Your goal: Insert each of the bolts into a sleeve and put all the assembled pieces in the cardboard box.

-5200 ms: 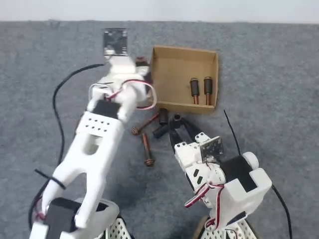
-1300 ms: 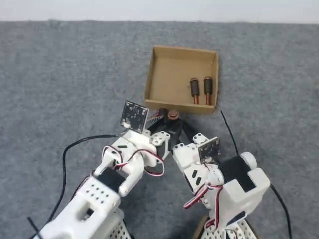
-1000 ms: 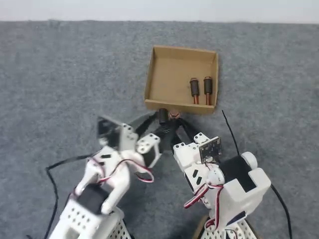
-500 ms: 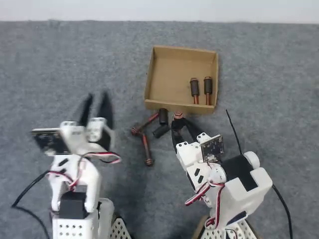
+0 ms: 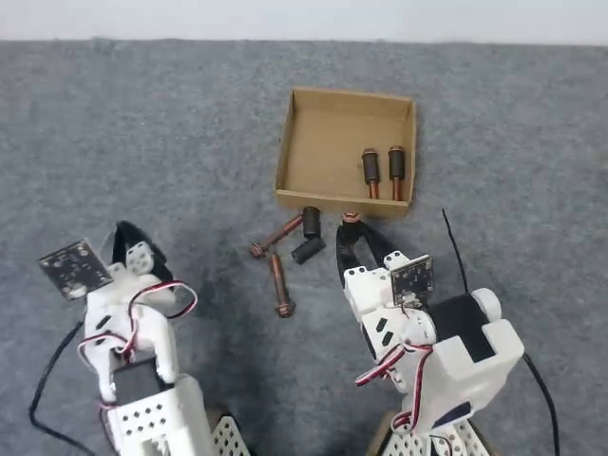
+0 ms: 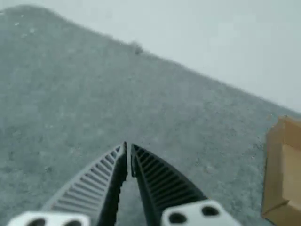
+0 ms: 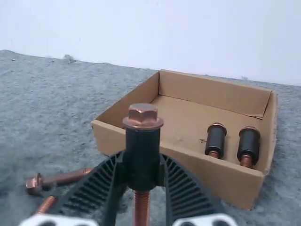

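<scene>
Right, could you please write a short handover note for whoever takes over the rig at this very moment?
Left gripper: shut, empty, over the grey carpet, apart from the parts.
Right gripper: shut on an assembled copper bolt in a black sleeve, held upright just in front of the brown cardboard box.
Done: two assembled pieces lie side by side in the box; a third is assembled, not yet boxed.
Left: box the held piece, then assemble and box the two loose copper bolts and two loose black sleeves on the carpet.
</scene>
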